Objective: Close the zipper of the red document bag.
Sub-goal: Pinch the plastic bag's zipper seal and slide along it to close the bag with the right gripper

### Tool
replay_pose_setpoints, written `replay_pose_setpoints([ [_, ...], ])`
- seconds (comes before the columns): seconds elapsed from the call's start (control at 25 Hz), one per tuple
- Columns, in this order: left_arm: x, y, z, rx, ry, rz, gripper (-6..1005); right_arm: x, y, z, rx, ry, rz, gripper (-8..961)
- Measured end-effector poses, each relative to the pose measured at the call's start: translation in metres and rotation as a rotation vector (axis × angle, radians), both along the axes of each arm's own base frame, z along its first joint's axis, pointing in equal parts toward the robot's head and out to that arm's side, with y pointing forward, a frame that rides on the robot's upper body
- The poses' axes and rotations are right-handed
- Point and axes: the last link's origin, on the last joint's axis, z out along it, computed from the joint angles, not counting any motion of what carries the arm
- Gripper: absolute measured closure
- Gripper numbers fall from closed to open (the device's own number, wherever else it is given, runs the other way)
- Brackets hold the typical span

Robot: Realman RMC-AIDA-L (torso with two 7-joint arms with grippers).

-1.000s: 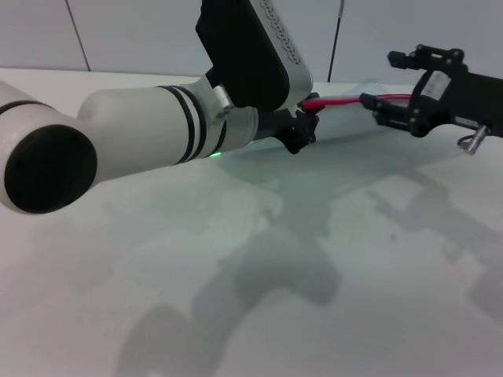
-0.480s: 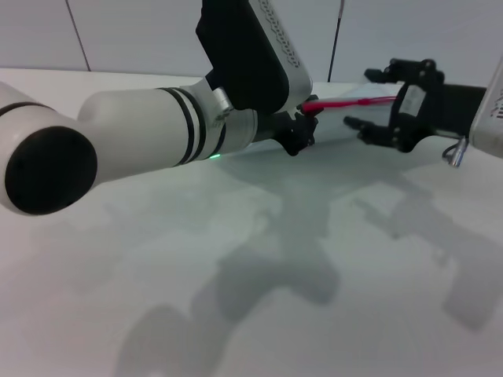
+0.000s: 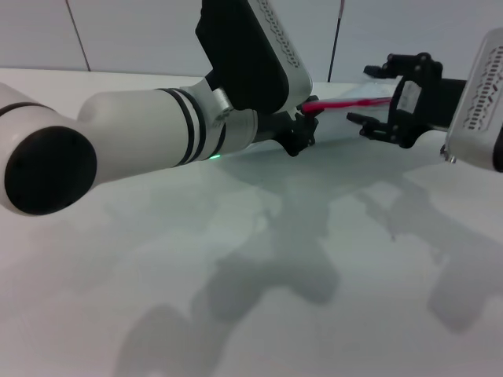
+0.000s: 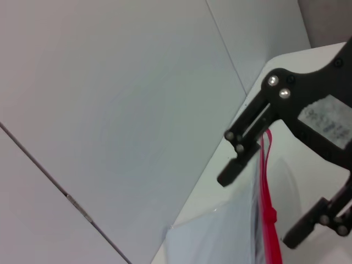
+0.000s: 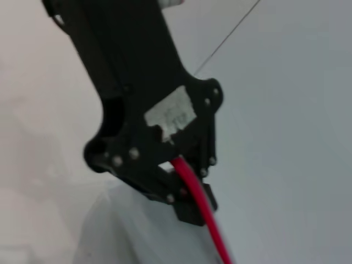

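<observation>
Gripping zipper (image 3: 346, 103), right end effector (image 3: 369, 96) open

A plain white surface (image 3: 259, 298) spreads out beneath the jaws and runs well back behind them. Dark, soft-edged shadows (image 3: 275, 271) lie across it on the near side of the jaws. Behind the jaws, at the surface's far edge, stands a pale grey panelled wall (image 3: 134, 35); thin dark seams (image 3: 76, 35) divide its panels. In the left wrist view the same wall (image 4: 110, 110) rises beyond the jaws, crossed by two slanting seams (image 4: 66, 192).
</observation>
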Motion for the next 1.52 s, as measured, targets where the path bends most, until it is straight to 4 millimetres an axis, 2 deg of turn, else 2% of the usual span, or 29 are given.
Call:
replay_pose_setpoints([
  [0.6,-0.0008,-0.0004,-0.0002,0.0,0.0,0.002,943,-0.0017,-0.0025,-0.0044,-0.012,-0.009,0.009,317],
  [0.92,0.0014,-0.0014,-0.0012,0.0,-0.001,-0.009,943,0.0015,0.0004,-0.0056,-0.002,-0.007,-0.005,473],
  [1.52,0.0006,-0.0013,-0.0015,0.001,0.006,-0.013,943,0.0023,0.0015,-0.0069,0.0,-0.011,-0.007,653],
])
